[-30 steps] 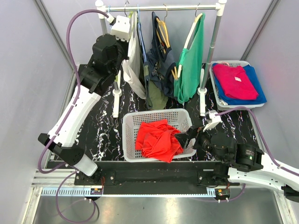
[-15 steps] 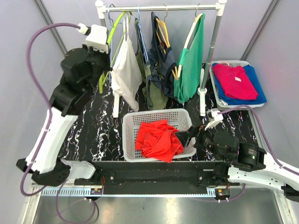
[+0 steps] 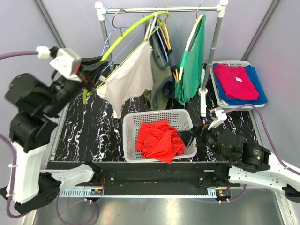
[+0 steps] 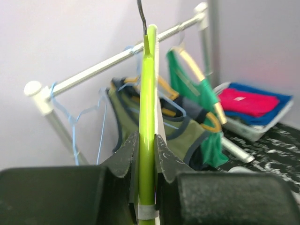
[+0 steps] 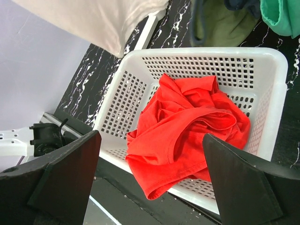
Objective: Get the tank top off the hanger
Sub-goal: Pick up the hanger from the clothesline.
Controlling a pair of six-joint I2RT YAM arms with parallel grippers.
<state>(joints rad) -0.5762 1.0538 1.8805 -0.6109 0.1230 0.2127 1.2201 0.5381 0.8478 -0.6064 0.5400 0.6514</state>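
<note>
Toward the upper left of the overhead view, the left claw (image 3: 88,78) is clamping the lower end of one lime-green hanger (image 3: 124,35). The hanger's long axis is running diagonally from the claw up and right toward the rail (image 3: 187,8) at top centre. One white tank top (image 3: 129,77) is hanging from it, spreading right of and below the claw. Its hem is dangling just above the upper left corner of a white basket (image 3: 157,114) on the black marbled tabletop (image 3: 89,136). One red garment (image 3: 159,140) is lying in that basket. At the basket's right edge, the right claw (image 3: 189,137) is hovering well below the tank top. As a judgement, this free claw is the one to pull the top off, reaching up and left. Counted: two arms and two baskets, the second basket (image 3: 229,63) sitting at far right, plus one green garment (image 3: 192,65) and at least one olive garment (image 3: 159,91) on the rail.

Down the centre of the left wrist view, the left claw (image 4: 146,140) is gripping the hanger (image 4: 149,84) tightly, and the hanger is rising straight up the frame. The rail (image 4: 112,60) is crossing behind.

Along the bottom of the right wrist view, the right claw (image 5: 150,140) is spread wide and holding nothing. Its fingers (image 5: 61,183) are framing the basket (image 5: 211,52) and red garment (image 5: 187,126). The tank top (image 5: 103,18) is filling the upper left.
</note>
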